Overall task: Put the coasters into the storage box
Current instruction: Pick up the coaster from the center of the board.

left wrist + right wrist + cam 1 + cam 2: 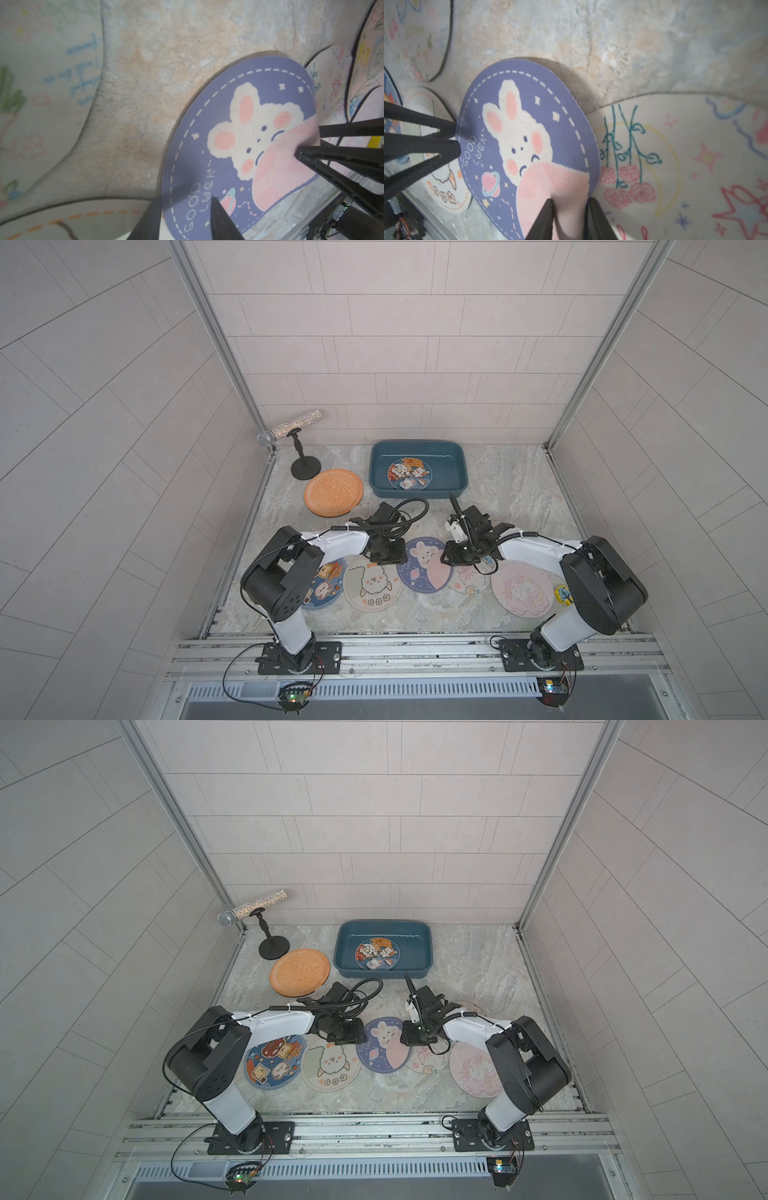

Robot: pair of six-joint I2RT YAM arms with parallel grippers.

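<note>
A purple rabbit coaster (424,568) (239,145) (529,135) lies between my two grippers at the middle front. My right gripper (570,200) (459,553) is shut on its pink side, which bulges up between the fingers. My left gripper (186,199) (386,553) stands open astride the opposite edge, with one finger on the print and the other outside the rim. The teal storage box (446,472) (415,952) sits at the back with one printed coaster (409,473) flat inside. An orange coaster (333,491) lies to its left.
Along the front lie a toast coaster (322,585), a sheep coaster (374,583), a rose coaster (469,580) and a pink unicorn coaster (521,591). A small yellow sticker (563,594) is at the far right. A microphone stand (306,470) occupies the back left corner.
</note>
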